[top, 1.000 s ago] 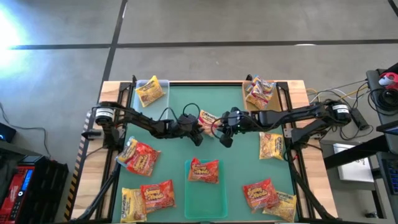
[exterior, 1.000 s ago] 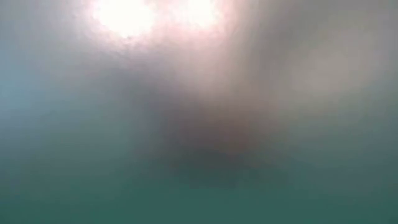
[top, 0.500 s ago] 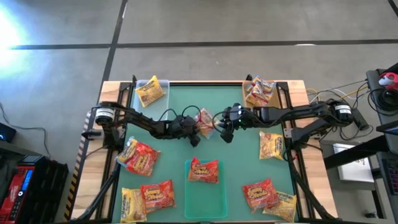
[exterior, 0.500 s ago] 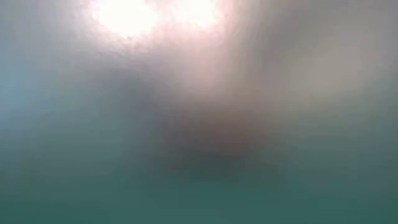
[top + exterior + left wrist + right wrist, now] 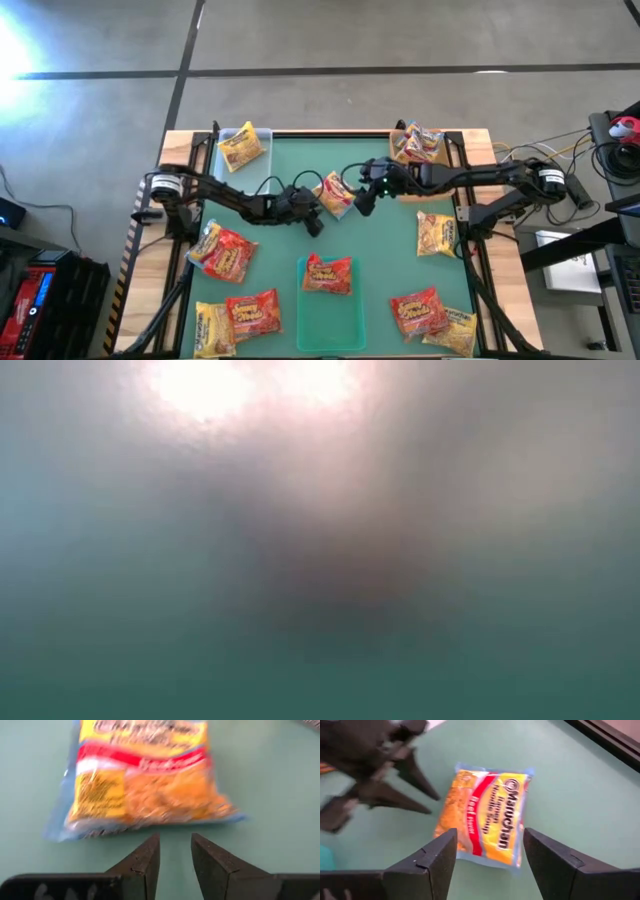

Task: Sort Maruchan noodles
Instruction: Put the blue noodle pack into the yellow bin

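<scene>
Yellow noodle packet [image 5: 336, 193] lies on the green mat [image 5: 390, 250], between the empty, wide-open right gripper [image 5: 364, 199] and the narrowly parted, empty left gripper [image 5: 316, 212].

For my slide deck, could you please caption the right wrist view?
Open right gripper above a yellow Maruchan packet lying on the green mat, left gripper alongside.

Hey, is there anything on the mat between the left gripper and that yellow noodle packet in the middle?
Nothing visible. In the left wrist view the yellow packet lies flat on bare green mat just ahead of the left gripper. The right gripper sits on the packet's far side, open and off it.
</scene>
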Tool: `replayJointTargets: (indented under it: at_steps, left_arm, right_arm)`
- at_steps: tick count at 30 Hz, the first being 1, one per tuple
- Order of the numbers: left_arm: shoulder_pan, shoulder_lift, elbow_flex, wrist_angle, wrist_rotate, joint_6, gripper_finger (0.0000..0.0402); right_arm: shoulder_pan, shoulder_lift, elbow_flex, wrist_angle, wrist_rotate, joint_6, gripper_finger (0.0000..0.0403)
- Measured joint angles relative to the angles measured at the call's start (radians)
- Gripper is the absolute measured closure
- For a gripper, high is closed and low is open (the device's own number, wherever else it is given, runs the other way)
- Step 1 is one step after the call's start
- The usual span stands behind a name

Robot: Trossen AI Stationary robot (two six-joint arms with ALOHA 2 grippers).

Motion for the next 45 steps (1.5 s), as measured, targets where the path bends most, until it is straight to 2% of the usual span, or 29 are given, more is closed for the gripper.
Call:
replayJointTargets:
  at_steps: [5,12,18,21,24,28,31,36,40,45]
  left_arm:
    - [-0.008,-0.009,0.044,0.0,-0.002,0.053,0.0308]
    - [0.022,0.022,0.087,-0.001,-0.06,0.107,0.0308]
    - [0.047,0.072,0.078,-0.001,-0.063,0.096,0.0308]
    - [0.055,0.111,0.078,-0.001,-0.062,0.073,0.0308]
    - [0.054,0.142,0.081,0.015,-0.074,0.053,0.0308]
    - [0.055,0.168,0.081,0.034,-0.082,0.046,0.0308]
    - [0.055,0.156,0.081,0.032,-0.074,0.045,0.0308]
    - [0.025,0.09,0.073,-0.02,-0.023,0.095,0.0308]
    - [0.008,0.029,0.074,-0.007,-0.026,0.114,0.0308]
    - [0.006,0.019,0.074,0.037,-0.033,0.133,0.0308]
  right_arm:
    - [-0.039,0.0,-0.024,-0.017,0.0,0.025,0.0183]
    - [-0.06,0.009,-0.032,0.0,0.015,0.07,0.0184]
    - [-0.057,0.053,-0.033,0.014,0.238,0.094,0.0184]
    - [-0.057,0.071,-0.033,0.017,0.245,0.056,0.0184]
    - [-0.057,0.085,-0.033,0.026,0.185,0.063,0.0184]
    - [-0.081,0.102,-0.033,0.078,-0.056,0.116,0.0184]
    - [-0.109,0.113,-0.033,0.091,-0.163,0.135,0.0184]
    - [-0.149,0.113,-0.033,0.092,-0.192,0.138,0.0184]
    - [-0.175,0.122,-0.033,0.093,-0.192,0.138,0.0184]
    - [-0.186,0.17,-0.033,0.097,-0.193,0.138,0.0183]
